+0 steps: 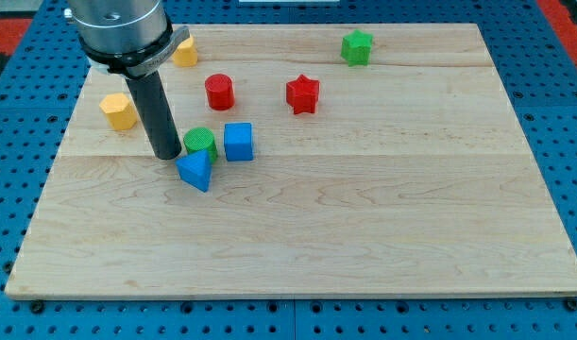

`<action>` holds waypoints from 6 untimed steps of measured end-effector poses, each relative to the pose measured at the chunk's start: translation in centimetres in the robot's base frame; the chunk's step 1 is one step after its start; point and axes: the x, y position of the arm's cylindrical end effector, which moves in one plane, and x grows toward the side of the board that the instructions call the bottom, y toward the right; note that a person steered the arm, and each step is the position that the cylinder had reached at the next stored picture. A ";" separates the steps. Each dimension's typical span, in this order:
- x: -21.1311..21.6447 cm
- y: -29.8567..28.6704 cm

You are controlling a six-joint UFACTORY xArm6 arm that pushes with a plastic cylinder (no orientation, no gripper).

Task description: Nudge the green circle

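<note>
The green circle [201, 143] is a short green cylinder on the wooden board [364, 217], left of centre. A blue cube [238, 142] stands just to its right and a blue triangle [195, 170] lies just below it, touching or nearly touching. My tip [166, 154] is on the board just left of the green circle, a small gap or light contact between them; I cannot tell which. The dark rod rises from the tip to the arm's grey body at the view's top left.
A red cylinder [219, 92] and a red star [303, 94] lie above the green circle. A yellow block [119, 110] sits at the left, another yellow block [184, 51] partly behind the arm. A green star [357, 46] is at the top right.
</note>
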 end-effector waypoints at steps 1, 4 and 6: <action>3.1 2.5; 3.9 0.0; -1.4 0.7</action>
